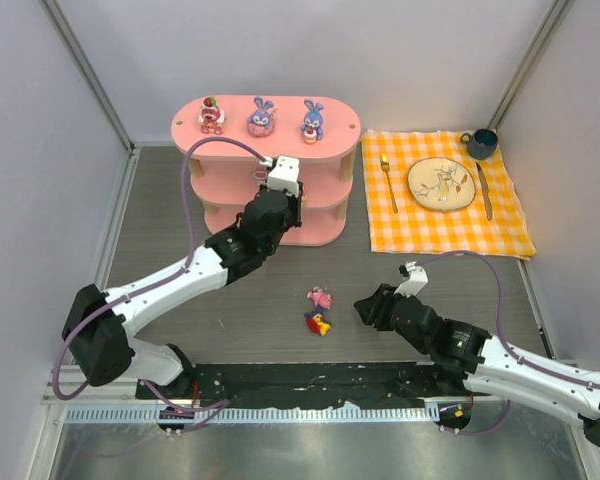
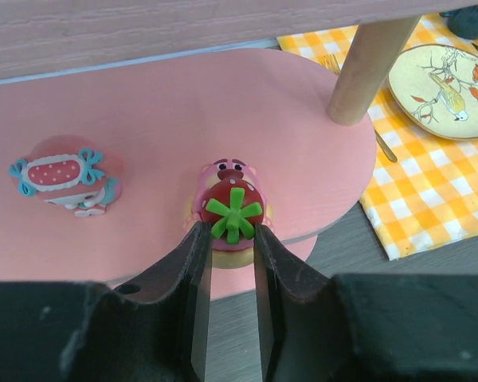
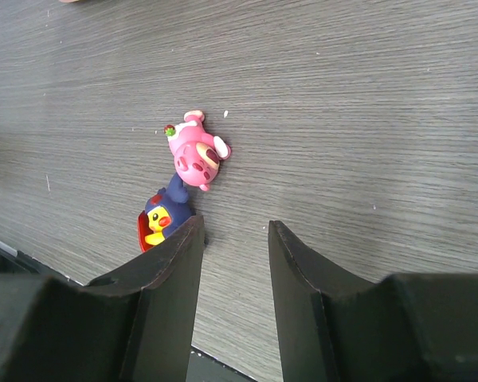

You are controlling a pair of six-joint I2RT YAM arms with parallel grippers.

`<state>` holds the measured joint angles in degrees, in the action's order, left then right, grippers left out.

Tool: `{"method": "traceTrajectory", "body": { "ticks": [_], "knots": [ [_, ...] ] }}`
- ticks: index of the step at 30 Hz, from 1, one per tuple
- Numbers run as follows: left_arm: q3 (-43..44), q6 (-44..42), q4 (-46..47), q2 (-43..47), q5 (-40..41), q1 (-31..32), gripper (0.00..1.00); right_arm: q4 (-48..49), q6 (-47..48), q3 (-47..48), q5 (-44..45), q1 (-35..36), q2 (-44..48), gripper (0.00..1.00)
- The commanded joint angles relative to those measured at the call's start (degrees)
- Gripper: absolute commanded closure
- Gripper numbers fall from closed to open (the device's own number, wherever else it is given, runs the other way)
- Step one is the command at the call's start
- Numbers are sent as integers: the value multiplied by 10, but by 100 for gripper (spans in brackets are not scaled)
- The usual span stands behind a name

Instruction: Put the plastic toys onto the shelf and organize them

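Observation:
The pink shelf stands at the back; on its top board are a pink toy and two blue-purple bunnies. My left gripper reaches over the middle board and is shut on a pink bear toy with a strawberry hat near the board's front edge. A pink round toy stands to its left. On the table lie a pink toy and a red-yellow-purple toy. My right gripper hovers open just beside them, holding nothing.
An orange checked cloth at the right back carries a plate, fork, knife and a dark mug. A wooden shelf post rises right of my left gripper. Walls close in on both sides.

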<state>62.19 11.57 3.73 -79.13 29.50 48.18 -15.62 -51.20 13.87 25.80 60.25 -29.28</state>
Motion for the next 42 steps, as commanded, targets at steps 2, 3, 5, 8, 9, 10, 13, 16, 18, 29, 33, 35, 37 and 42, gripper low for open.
{"method": "traceTrajectory", "body": {
  "ticks": [2, 3, 5, 8, 9, 10, 13, 16, 18, 29, 33, 35, 37, 42],
  "knots": [
    [19, -1, 57, -8, -8, -10, 100, 3, 0, 5, 20, -1, -3, 56],
    [19, 1, 59, -9, -9, -10, 100, 4, 0, 5, 21, -1, -4, 56],
    [19, 2, 61, -16, -11, -10, 100, 3, 0, 6, 21, -1, -6, 56],
    [18, 3, 66, -24, -9, -10, 100, 3, 0, 8, 21, -1, -9, 56],
    [18, 3, 67, -26, -10, -10, 100, 2, 1, 9, 21, -1, -9, 56],
    [17, 3, 70, -27, -8, -10, 100, 2, 2, 10, 21, -1, -10, 56],
    [19, 2, 71, -33, -7, -11, 100, 1, 3, 10, 22, -1, -8, 56],
    [19, 1, 72, -37, -4, -12, 100, -1, 4, 10, 23, -1, -9, 56],
    [18, 0, 73, -39, -2, -12, 100, -1, 3, 10, 23, -1, -9, 56],
    [25, -1, 77, -50, 4, -21, 100, -6, 2, 10, 25, -2, -8, 56],
    [33, -1, 77, -55, 12, -22, 99, -6, 1, 10, 27, -1, -8, 56],
    [35, -2, 76, -57, 15, -22, 100, -6, 0, 10, 26, -1, -7, 56],
    [35, -4, 77, -58, 17, -22, 100, -8, 1, 10, 27, -1, -6, 56],
    [36, -9, 76, -57, 28, -22, 100, -9, 0, 10, 27, -1, -5, 56]
  ]
}}
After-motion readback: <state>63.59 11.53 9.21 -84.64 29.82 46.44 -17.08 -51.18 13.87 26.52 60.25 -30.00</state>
